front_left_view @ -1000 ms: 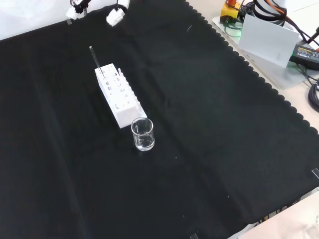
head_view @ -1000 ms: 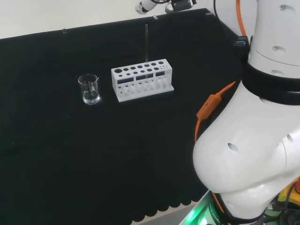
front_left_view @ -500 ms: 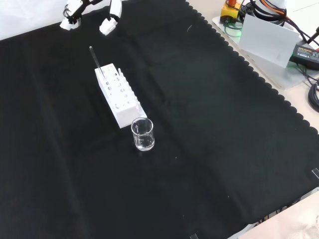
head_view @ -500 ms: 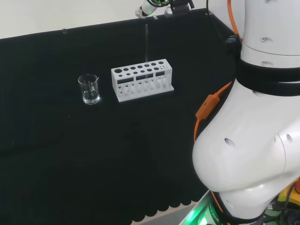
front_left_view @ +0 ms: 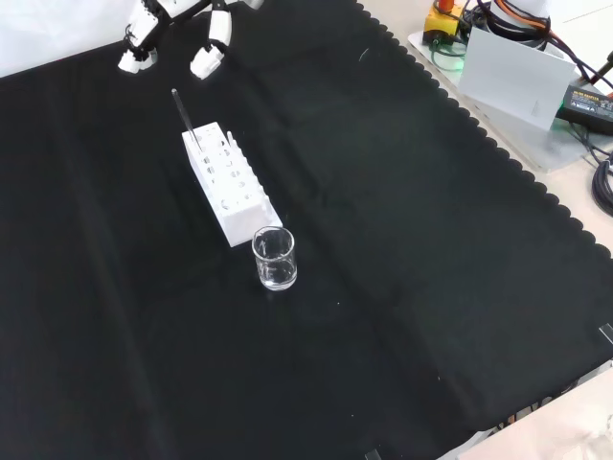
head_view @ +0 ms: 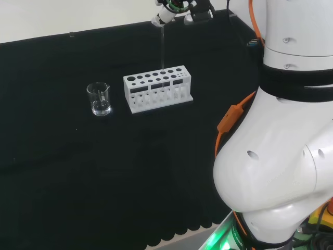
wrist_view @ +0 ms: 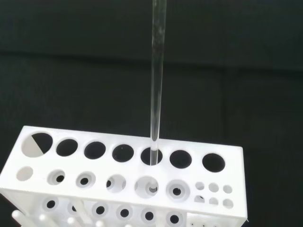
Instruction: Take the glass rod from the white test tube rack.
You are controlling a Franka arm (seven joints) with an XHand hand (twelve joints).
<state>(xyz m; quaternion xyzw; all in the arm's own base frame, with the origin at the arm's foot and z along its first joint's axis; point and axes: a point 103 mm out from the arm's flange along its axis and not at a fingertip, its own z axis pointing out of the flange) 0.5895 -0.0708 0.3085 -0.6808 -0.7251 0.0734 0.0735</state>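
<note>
Glass rod (wrist_view: 156,80) upright in rack (wrist_view: 118,189)

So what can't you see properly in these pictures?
- Hand: front view, palm cut off by the top edge.
- Glass rod: wrist view, its top runs off the edge.
- Beaker: head view, clear glass, contents unclear.
- Rack: wrist view, base cut off.

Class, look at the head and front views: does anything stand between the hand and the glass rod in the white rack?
Nothing visible does. The hand hangs above and just beyond the top of the glass rod, which stands upright in the white test tube rack. The beaker stands off to one end of the rack.
</note>
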